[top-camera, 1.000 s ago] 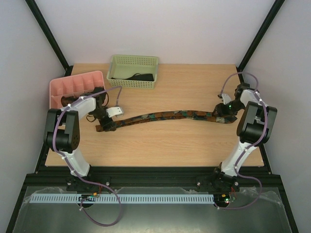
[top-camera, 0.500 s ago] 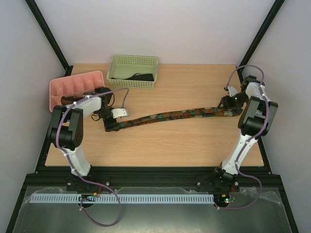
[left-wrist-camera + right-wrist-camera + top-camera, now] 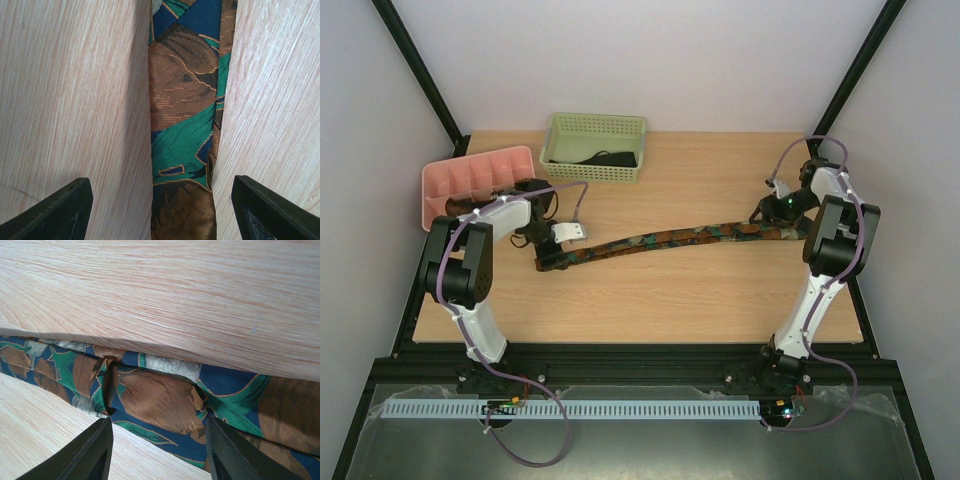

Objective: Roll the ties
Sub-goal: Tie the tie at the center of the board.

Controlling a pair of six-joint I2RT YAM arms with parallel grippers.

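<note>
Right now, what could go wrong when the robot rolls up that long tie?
The left gripper straddles the tie with its jaws open, so closing might bunch the fabric instead of catching it. Near the right gripper the tie has a crease, so the roll could come out crooked. It also lies curved across the table, which may skew rolling.

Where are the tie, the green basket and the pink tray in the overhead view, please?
tie [image 3: 670,238], top view, mid-length of the strip.
green basket [image 3: 585,170], top view, its near wall.
pink tray [image 3: 438,190], top view, its left end wall.
</note>
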